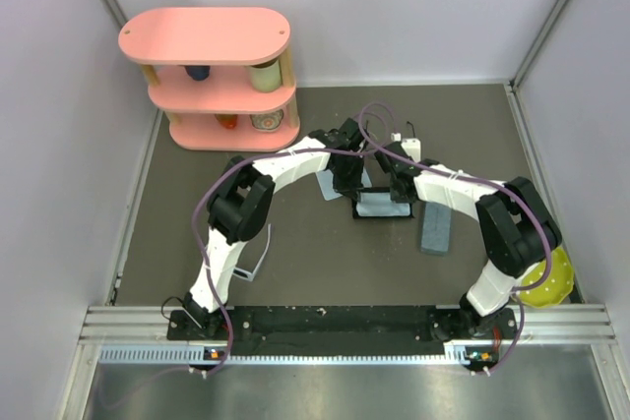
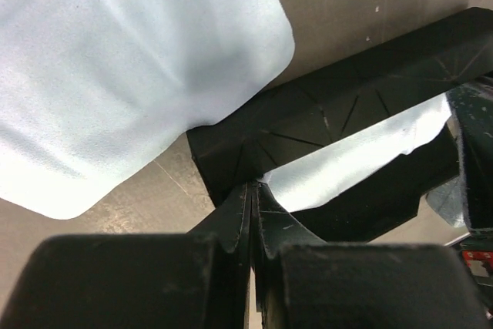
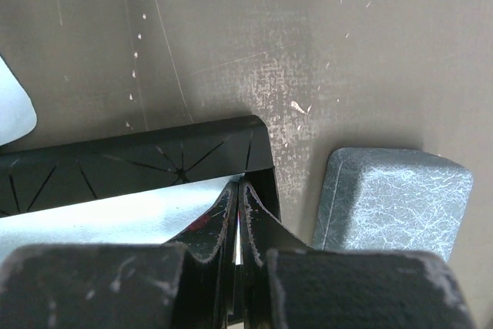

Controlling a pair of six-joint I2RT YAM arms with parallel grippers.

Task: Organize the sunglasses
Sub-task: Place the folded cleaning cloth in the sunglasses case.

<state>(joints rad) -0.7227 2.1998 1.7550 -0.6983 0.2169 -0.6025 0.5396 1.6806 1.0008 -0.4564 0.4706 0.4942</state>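
The grey-brown table (image 1: 295, 272) sits inside pale walls, with a pink shelf (image 1: 212, 36) at its far left corner. You have both arms meeting at mid-table over an open black case (image 2: 323, 105) that has a light blue cloth (image 2: 362, 156) lying in it.

Your left gripper (image 2: 253, 188) has its fingers pressed together, the tips at the near corner of that cloth and the case rim. Your right gripper (image 3: 239, 188) is closed the same way at the cloth's other end. In neither wrist view can you tell whether cloth is pinched.

A second light blue cloth (image 2: 131, 75) lies flat just beside the case, and a grey-blue case (image 3: 393, 198) lies just right of it.

What looks like the white-framed sunglasses (image 1: 408, 145) lies in the open at the front left of the table, beside your left arm. You cannot make out the wire-framed pair.
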